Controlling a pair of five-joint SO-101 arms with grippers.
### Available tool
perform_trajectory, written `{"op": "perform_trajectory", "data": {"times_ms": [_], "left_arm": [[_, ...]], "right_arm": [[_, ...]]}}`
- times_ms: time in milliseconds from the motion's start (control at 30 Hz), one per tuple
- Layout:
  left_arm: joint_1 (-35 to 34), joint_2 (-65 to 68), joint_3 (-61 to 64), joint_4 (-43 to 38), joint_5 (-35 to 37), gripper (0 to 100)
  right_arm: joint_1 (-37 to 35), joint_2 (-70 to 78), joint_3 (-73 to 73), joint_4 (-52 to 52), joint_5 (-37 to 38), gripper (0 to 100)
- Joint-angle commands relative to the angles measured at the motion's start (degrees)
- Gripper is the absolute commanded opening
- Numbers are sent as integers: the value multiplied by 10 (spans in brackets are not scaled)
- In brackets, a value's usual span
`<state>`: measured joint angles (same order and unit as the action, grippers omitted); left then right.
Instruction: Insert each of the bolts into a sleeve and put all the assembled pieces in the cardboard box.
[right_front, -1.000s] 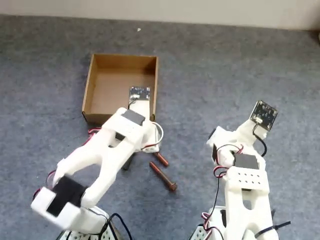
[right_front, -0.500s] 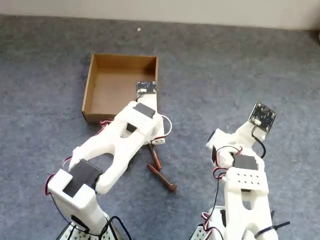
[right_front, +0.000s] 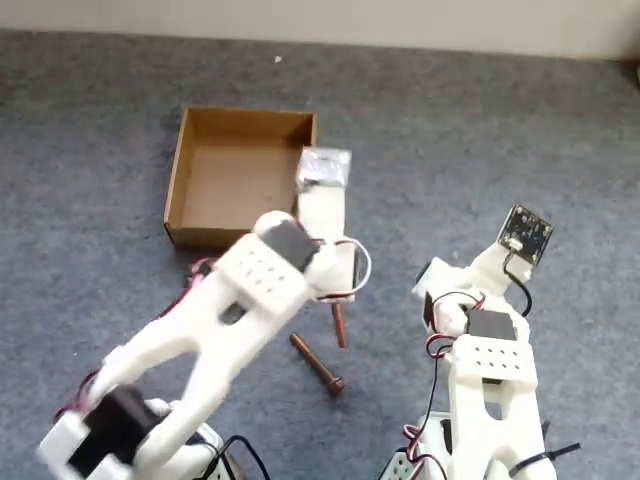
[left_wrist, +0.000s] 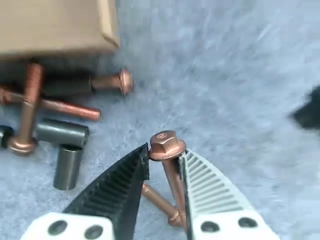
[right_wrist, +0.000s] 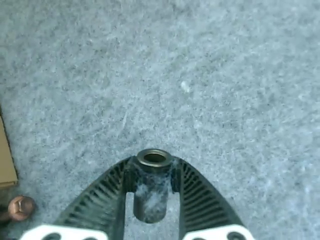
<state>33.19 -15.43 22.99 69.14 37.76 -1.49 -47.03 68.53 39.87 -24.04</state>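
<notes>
My left gripper (left_wrist: 165, 156) is shut on a copper bolt (left_wrist: 168, 150), with the hex head sticking out past the fingertips. In the high view this bolt (right_front: 340, 325) hangs under the left arm (right_front: 265, 280), to the right of the cardboard box (right_front: 178, 175). A second bolt (right_front: 317, 363) lies on the carpet just below it. Four dark sleeves (left_wrist: 61, 133) (left_wrist: 67, 165) and three more bolts (left_wrist: 111, 82) lie by the box corner (left_wrist: 107, 30). My right gripper (right_wrist: 151, 170) is shut on a dark sleeve (right_wrist: 150, 192), whose open end faces the camera.
Grey carpet covers the whole table. The box interior (right_front: 235, 175) looks bare. A bolt head (right_wrist: 20, 207) and a box edge (right_wrist: 6, 160) show at the margin of the right wrist view. The right arm (right_front: 490, 350) stands at the right.
The left arm has swung to the right, and the bolt under it has been lifted off the carpet. The right arm has stayed still.
</notes>
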Motion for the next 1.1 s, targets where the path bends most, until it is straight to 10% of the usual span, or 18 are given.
{"op": "perform_trajectory", "data": {"times_ms": [0, 400, 1067], "left_arm": [[-30, -111, -7, 6, -63, 5], [-168, -323, -7, 3, -158, 5], [-168, -585, 138, -40, -171, 5]], "right_arm": [[-3, -44, -44, 34, -2, 4], [-240, -359, -12, 85, 165, 4], [-484, -378, 96, -100, 296, 4]]}}
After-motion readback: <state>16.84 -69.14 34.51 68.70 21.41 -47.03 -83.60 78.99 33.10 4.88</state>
